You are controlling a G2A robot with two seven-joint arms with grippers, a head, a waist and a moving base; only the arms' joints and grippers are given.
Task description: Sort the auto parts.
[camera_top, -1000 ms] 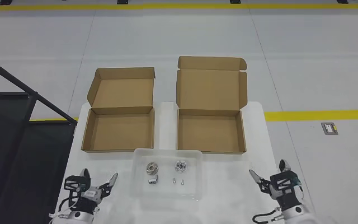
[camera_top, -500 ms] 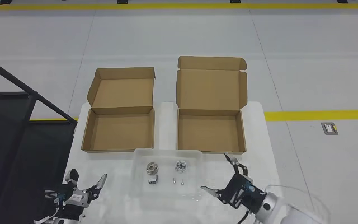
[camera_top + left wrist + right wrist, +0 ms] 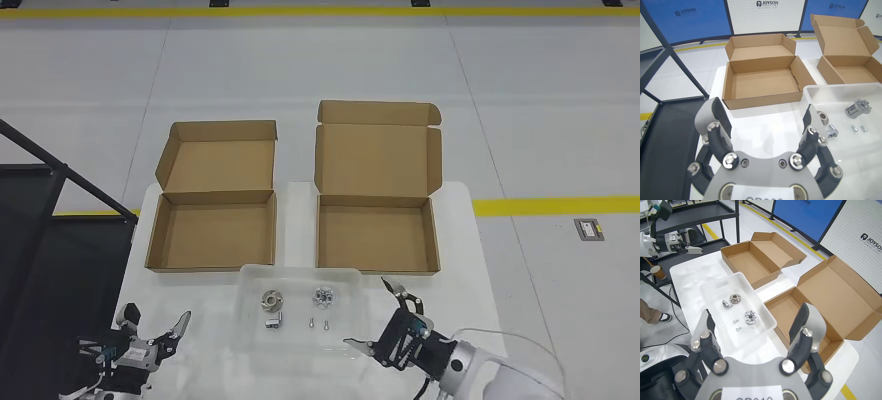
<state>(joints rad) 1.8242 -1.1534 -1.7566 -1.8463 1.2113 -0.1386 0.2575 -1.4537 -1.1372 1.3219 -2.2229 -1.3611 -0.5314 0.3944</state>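
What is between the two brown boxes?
Nothing but a bare strip of white table. The top view shows it running between the left box and the right box.

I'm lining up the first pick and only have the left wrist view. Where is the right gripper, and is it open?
Observer: Open. In the top view the right gripper is over the tray edge on the robot's right side.
Operator: The left gripper covers part of the flanged hub for me. Is anything hidden there?
Observer: No extra part. The right wrist view shows the hub whole, with the small bracket close beside it.
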